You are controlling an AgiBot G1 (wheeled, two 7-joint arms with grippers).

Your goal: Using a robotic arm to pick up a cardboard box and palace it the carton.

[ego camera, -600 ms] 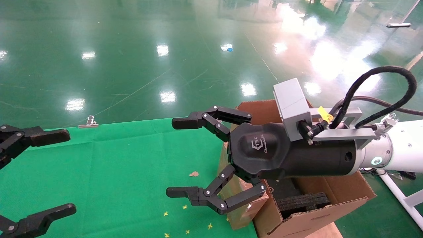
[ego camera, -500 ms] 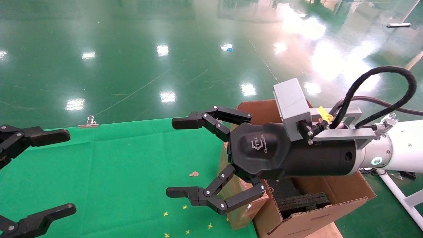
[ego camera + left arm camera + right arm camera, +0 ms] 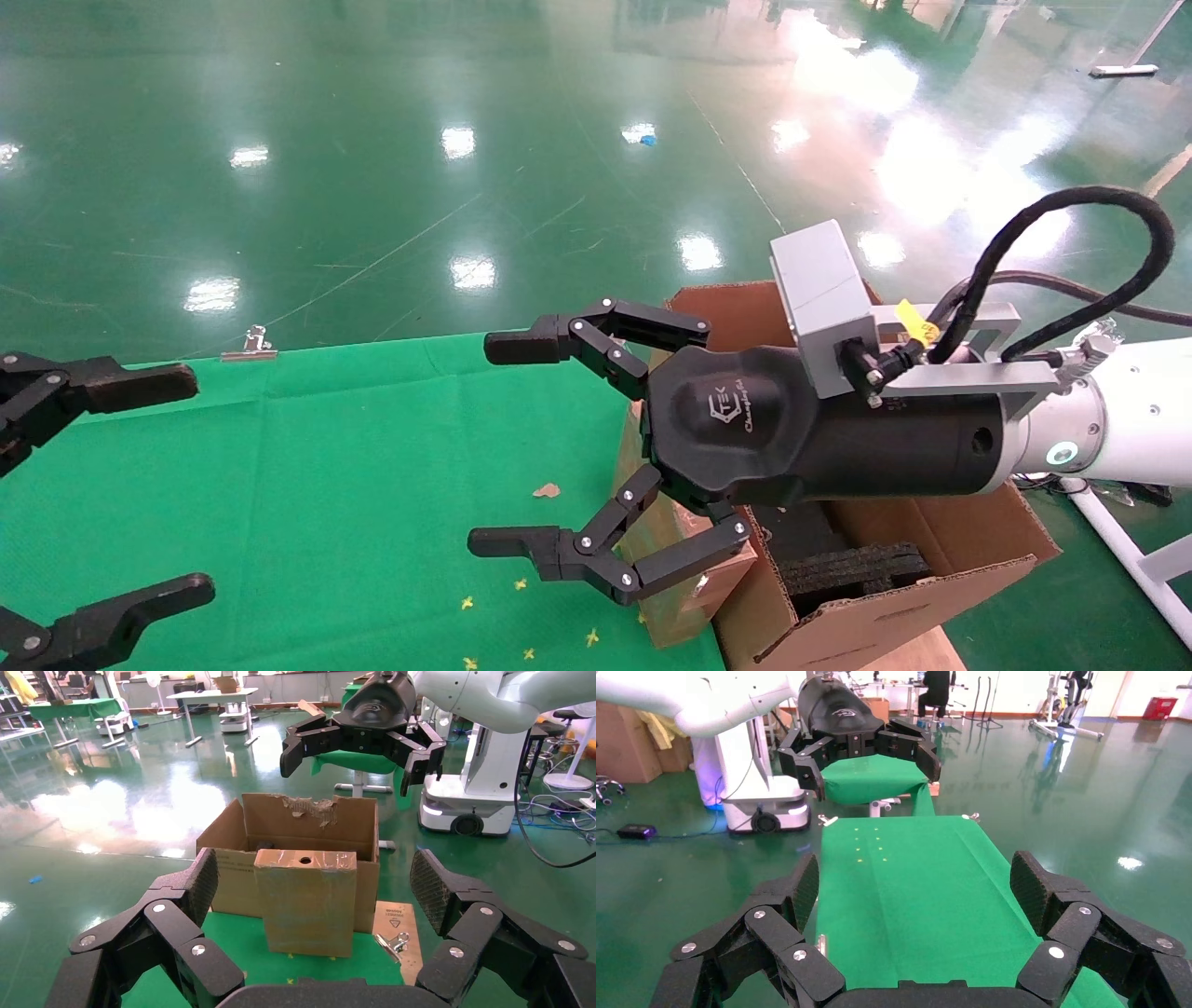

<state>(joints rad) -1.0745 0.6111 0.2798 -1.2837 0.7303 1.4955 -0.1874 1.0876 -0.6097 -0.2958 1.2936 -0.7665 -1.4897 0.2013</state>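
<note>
Pre-grasp, nothing held.
Right gripper (image 3: 535, 457) centre frame, jaws apart, above cardboard box (image 3: 684, 582) standing lower centre against carton (image 3: 931, 550); left gripper (image 3: 121, 485) far left over table (image 3: 326, 447), jaws apart, idle.

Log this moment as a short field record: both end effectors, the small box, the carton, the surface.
right end effector: open, empty, above the green cloth, beside the carton
left end effector: open, empty, at the cloth's left side
narrow brown cardboard box: upright on the cloth against the carton, ungrasped
large brown corrugated carton: open, black foam inserts inside
</note>
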